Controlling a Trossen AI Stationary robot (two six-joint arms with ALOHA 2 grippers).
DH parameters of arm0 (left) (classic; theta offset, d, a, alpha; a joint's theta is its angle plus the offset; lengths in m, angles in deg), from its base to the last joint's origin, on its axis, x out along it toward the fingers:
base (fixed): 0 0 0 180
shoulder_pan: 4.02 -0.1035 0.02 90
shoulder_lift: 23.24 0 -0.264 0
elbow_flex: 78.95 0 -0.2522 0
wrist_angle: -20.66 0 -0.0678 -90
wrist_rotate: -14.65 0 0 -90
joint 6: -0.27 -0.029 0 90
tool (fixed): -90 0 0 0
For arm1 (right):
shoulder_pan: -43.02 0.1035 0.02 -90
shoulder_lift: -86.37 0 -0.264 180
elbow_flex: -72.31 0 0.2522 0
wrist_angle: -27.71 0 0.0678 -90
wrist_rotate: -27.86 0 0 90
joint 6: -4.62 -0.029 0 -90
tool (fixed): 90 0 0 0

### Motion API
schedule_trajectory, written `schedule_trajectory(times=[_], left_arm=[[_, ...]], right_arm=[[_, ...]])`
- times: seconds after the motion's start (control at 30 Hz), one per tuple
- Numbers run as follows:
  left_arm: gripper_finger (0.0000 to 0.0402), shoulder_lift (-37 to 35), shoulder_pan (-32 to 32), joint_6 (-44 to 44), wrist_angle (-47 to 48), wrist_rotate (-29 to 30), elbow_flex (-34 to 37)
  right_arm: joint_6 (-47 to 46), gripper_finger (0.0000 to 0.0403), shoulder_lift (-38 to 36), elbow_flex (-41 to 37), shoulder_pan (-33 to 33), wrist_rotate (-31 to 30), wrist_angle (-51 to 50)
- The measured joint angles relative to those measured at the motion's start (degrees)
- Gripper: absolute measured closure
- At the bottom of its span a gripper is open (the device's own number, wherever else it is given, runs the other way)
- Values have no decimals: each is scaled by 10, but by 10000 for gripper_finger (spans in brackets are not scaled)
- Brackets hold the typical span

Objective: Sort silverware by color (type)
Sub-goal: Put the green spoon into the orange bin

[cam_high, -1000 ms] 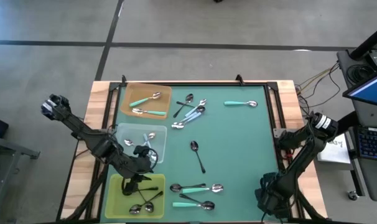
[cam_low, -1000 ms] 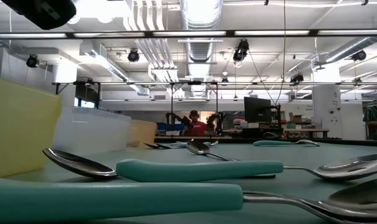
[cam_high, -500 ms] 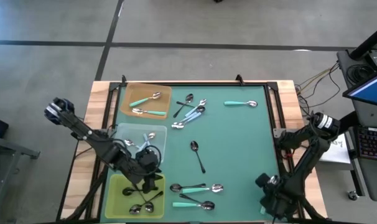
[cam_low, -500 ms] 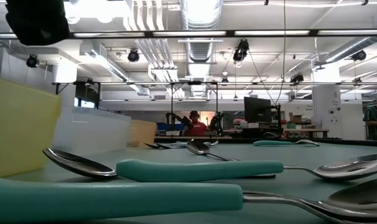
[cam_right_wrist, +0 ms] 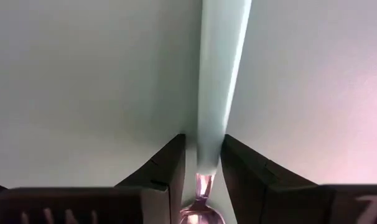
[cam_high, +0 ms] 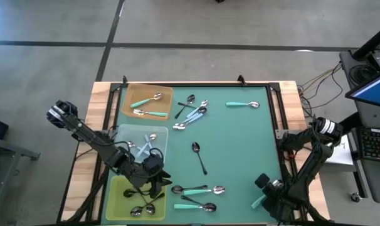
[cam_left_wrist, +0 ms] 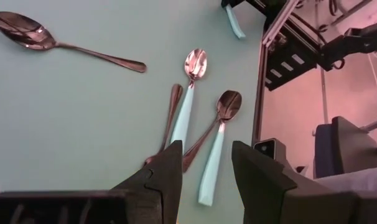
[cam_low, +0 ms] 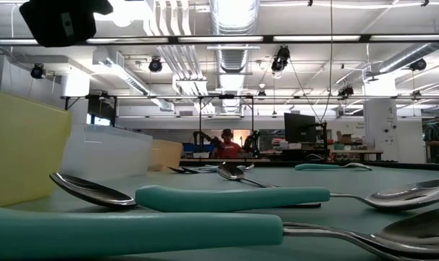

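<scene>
Left pincer [cam_high: 157,186] now nearer table centre, spread, empty; right pincer [cam_right_wrist: 201,163] closing on mint-handled spoon [cam_right_wrist: 221,74].

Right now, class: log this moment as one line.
left gripper: open, above mat beside yellow tray | right gripper: closing on teal spoon

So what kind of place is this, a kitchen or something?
More likely a robotics lab or workshop: bare ceiling ducts and strip lights overhead, a dark computer monitor on far benches, and a green-topped test table framed in wood.
</scene>
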Motion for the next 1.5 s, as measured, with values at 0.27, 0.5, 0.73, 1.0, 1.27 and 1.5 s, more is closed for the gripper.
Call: schedule_trajectory(times=[0.27,0.5,0.73,1.0,1.27,1.5], left_arm=[[281,0,0,0,-1,22,0],[281,1,-2,-7,-5,46,0],[280,1,-12,-71,-5,71,0],[280,-9,-13,-177,-4,349,0],[280,-63,-22,-249,27,611,0],[280,-161,-95,-318,146,402,0]], right_arm=[[0,344,23,0,-1,6,6],[-13,373,7,-1,-23,27,7],[-31,373,-31,-4,-90,-5,13],[-30,373,-65,9,-215,-105,14],[-25,373,-65,65,-356,-221,44],[24,373,-64,108,-469,-255,198]])
